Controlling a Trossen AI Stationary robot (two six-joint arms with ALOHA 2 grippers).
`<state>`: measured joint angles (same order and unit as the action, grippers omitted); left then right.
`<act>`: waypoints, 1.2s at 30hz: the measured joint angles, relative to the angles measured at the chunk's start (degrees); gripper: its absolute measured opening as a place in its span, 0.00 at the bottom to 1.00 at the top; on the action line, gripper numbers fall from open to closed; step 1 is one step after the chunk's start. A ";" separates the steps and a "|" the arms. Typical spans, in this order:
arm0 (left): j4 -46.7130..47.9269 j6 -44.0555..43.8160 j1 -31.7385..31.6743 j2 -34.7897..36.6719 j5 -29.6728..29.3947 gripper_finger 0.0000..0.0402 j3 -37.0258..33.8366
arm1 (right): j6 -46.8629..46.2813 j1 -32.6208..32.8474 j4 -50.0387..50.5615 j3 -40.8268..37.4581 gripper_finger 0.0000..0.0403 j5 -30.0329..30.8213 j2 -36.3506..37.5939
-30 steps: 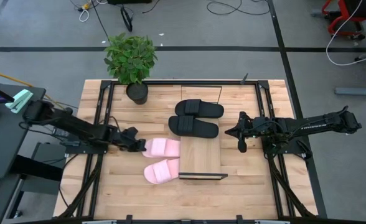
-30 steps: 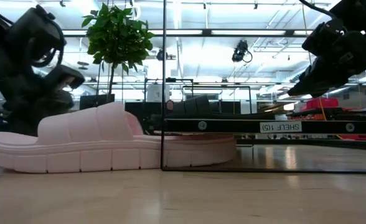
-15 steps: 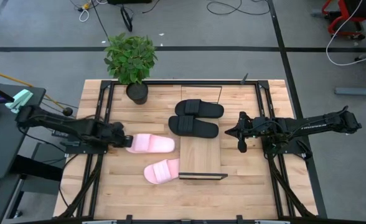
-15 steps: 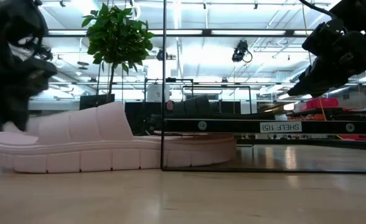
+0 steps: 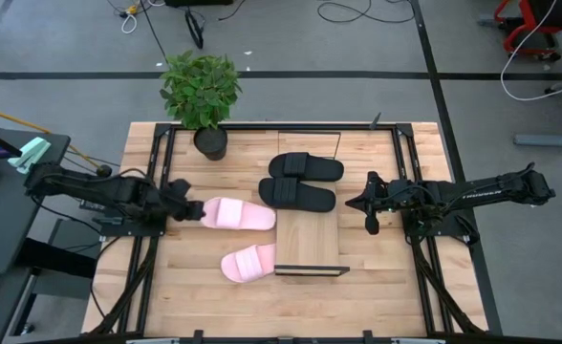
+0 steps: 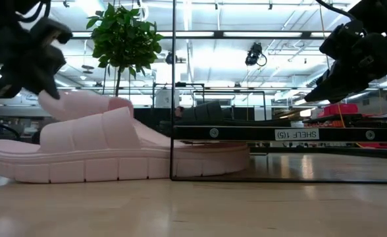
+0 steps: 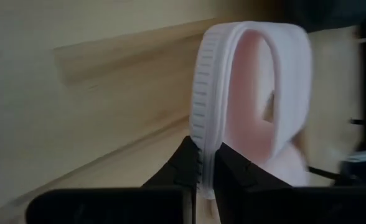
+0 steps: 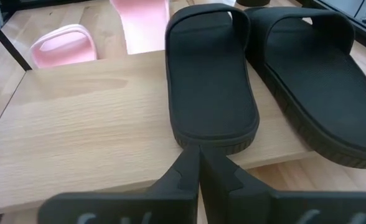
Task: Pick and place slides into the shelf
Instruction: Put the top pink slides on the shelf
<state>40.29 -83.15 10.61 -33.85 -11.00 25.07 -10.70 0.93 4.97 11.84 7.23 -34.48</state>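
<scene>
Wooden worktop (image 5: 185,287) carried everything: a potted plant (image 5: 201,91) at the far edge, the shelf (image 5: 310,244) in the middle, and four slides. Two black slides (image 5: 300,182) already lay side by side on the far part of the shelf. One pink slide (image 5: 248,262) sat flat on the worktop just beside the shelf's left edge.

The left tool (image 5: 187,209) was clamped on the rim of the other pink slide (image 5: 237,215); in the left wrist view the thin sole edge (image 7: 203,118) sat pinched between the two fingers. The low view showed this slide (image 6: 81,105) lifted clear of the worktop, its far tip near the shelf.

Foam slides like these should be light and somewhat springy, so an edge grip probably lets the sole droop or twist; the ribbed rim gave some purchase. The shelf's black frame and the nearer black slide stood closest to its path.

The right tool (image 8: 198,163) hung with its fingers together just right of the shelf near the black slides.
</scene>
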 joint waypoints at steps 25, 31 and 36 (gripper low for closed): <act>4.44 5.12 2.46 -0.44 -7.16 0.07 17.01 | -0.26 0.00 0.20 0.00 0.03 -0.07 0.02; -16.07 0.14 2.58 -6.01 -7.37 0.07 7.42 | -0.17 0.00 0.26 0.00 0.03 -0.05 0.02; -34.11 -6.07 3.85 -12.19 -6.48 0.07 -0.94 | 0.23 0.00 0.45 0.00 0.03 -0.05 0.02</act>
<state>6.18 -89.22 14.46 -46.04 -17.48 24.12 -10.47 0.93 5.42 11.84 7.18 -34.46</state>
